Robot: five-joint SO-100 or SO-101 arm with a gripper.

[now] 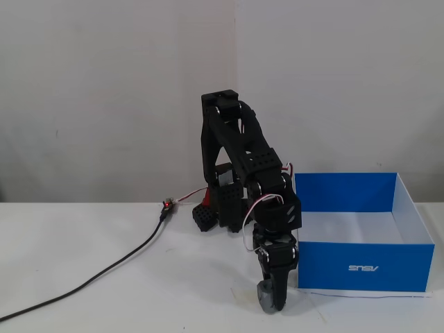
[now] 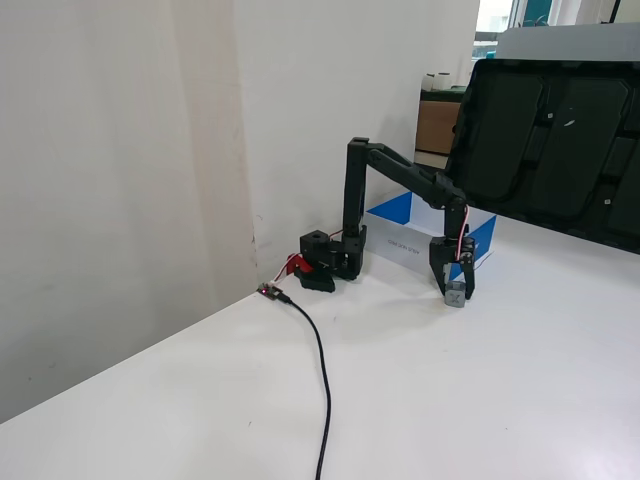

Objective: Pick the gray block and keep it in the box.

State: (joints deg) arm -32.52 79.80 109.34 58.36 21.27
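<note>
Black gripper (image 2: pixel 455 296) reaches down to the table, fingers closed around the gray block (image 2: pixel 455 294), beside the box (image 1: pixel 361 266).

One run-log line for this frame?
phase: grasp | end effector: closed around gray block | block: on table | box: empty

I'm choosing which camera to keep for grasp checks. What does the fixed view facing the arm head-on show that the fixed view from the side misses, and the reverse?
Only the head-on fixed view shows the logo lettering on the box's blue front wall. Only the side fixed view shows the two fingers standing on either side of the gray block, plus the dark panel behind. Both show the gripper down at the block on the table, the block outside the box, and the black cable.
</note>
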